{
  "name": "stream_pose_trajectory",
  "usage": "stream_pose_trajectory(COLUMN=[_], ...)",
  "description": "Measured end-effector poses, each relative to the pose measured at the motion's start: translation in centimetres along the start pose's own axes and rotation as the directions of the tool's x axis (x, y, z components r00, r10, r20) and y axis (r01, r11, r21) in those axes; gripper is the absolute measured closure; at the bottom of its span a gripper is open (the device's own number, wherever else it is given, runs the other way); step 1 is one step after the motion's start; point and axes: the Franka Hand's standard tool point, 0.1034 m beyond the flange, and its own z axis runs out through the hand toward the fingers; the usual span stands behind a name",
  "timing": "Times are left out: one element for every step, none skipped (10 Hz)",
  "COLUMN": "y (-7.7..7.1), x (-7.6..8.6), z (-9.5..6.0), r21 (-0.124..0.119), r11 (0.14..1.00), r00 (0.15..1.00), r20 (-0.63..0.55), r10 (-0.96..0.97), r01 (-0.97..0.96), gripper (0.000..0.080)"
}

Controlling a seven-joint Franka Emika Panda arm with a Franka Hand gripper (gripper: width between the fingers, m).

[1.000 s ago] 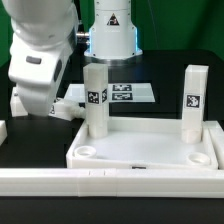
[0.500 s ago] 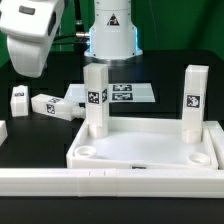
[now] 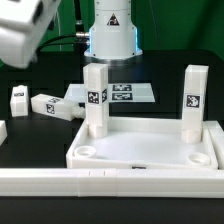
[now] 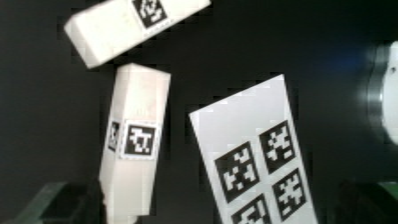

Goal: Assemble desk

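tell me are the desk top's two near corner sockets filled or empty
Empty. Both near sockets show open round hollows; legs stand only in the two far corners.

2 upright legs [image 3: 95, 98] block desk top [image 3: 150, 152] far corners; gap between open (near sockets [image 3: 86, 152] too).

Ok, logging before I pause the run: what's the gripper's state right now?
Gripper: open, holding nothing; the leg under it lies loose.
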Motion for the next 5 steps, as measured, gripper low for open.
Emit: stream_pose_trajectory(y=[-1.11, -1.63, -1.98, -1.92, -1.93], x=[-0.33, -0.63, -0.66, -0.53, -0.5], z=[-0.13, 0.01, 0.39, 0.47, 0.49], r21=[-0.001, 0.014, 0.043, 0.045, 0.046], r11=[0.993, 0.97, 0.948, 0.93, 0.917], r00=[0.992, 0.969, 0.948, 0.93, 0.917], r20=[-0.025, -0.036, -0.034, -0.029, -0.027], r10=[0.121, 0.244, 0.318, 0.366, 0.398], r01=[-0.121, -0.243, -0.316, -0.365, -0.396], gripper=[0.015, 0.015, 0.015, 0.015, 0.015])
